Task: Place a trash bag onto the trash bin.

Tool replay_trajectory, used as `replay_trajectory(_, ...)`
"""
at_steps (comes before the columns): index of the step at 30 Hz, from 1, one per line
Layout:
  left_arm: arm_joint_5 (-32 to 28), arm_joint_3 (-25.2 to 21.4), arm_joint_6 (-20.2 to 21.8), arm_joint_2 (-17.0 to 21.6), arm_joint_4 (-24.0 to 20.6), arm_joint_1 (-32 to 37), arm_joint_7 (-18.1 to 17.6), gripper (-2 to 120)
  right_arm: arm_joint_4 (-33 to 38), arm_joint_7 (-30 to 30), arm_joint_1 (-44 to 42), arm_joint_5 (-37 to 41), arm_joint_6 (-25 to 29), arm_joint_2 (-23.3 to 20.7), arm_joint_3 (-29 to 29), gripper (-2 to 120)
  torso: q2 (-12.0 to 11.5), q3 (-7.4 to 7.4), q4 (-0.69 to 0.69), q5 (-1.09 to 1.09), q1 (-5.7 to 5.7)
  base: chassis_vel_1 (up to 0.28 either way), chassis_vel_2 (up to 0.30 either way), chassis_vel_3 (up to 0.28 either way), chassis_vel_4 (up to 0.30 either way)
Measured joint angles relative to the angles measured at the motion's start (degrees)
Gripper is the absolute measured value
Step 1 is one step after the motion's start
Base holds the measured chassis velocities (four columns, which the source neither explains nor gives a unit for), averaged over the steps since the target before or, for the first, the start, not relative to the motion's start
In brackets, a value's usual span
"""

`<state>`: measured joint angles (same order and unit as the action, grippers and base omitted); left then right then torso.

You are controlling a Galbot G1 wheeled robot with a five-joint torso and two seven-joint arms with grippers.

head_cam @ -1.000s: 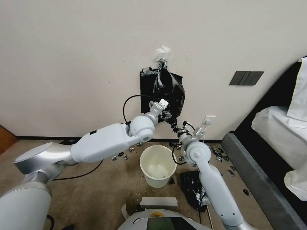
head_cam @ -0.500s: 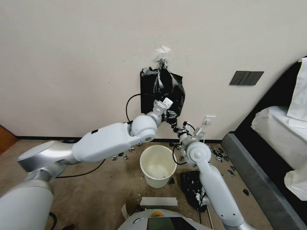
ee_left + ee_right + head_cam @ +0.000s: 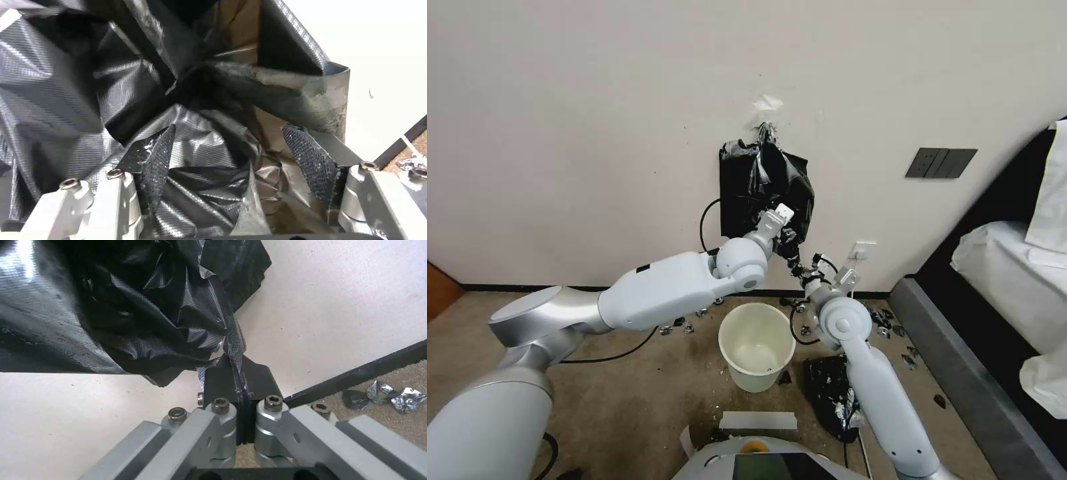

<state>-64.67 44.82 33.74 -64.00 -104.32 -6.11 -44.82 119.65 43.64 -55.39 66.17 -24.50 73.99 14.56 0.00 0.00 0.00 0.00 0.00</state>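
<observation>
Where brown carpet [image 3: 627, 387] meets the pale wall [image 3: 594, 120], the trash bag [image 3: 780, 187] hangs above the trash bin [image 3: 756, 347]. The left gripper [image 3: 231, 156], partly open, has pushed further into the folds. Beside it, the right gripper [image 3: 240, 373] pinches the bag's lower edge tight.

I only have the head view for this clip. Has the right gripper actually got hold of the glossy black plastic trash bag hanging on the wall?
Observer: Yes. In the right wrist view the right gripper is shut on a thin fold at the lower edge of the glossy black plastic trash bag.
Operator: And the left one?
Observer: The left wrist view shows the left gripper open, with crumpled bag plastic lying in the gap, not pinched.
</observation>
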Motion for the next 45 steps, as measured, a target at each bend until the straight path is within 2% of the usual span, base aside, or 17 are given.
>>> replay_trajectory(13, -2.48, 0.13, 2.82, -0.82, 0.67, -0.92, -3.7, 67, 0.01, -0.54, -0.54, -0.07, 0.0, 0.16, -0.03, 0, 0.0, 0.0, 0.0, 0.0, 0.0, 0.0, 0.0, 0.0, 0.0)
replay_trajectory(20, -5.9, 1.44, 3.65, -0.67, 1.1, -2.82, -5.63, 67, 0.0, -0.76, -0.4, -0.14, 0.0, 0.24, -0.14, 0, 0.0, 0.0, 0.0, 0.0, 0.0, 0.0, 0.0, 0.0, 0.0)
replay_trajectory(32, -8.99, 2.29, 3.95, -0.31, 1.14, -4.57, -7.84, 67, -0.24, -1.02, -0.39, -0.15, 0.03, 0.36, -0.25, 0, 0.0, 0.0, 0.0, 0.0, 0.0, 0.0, 0.0, 0.0, 0.0)
replay_trajectory(38, -13.33, 3.29, 3.76, 0.01, 1.45, -5.67, -10.17, 66, -0.45, -1.25, -0.4, -0.16, 0.13, 0.41, -0.3, 0, 0.0, 0.0, 0.0, 0.0, 0.0, 0.0, 0.0, 0.0, 0.0)
replay_trajectory(45, -14.79, 3.74, 2.72, -0.91, 2.5, -5.92, -10.77, 64, -0.52, -1.36, -0.42, -0.25, 0.24, 0.63, -0.37, 0, 0.0, 0.0, -0.01, 0.0, 0.0, 0.0, 0.0, 0.0, 0.0)
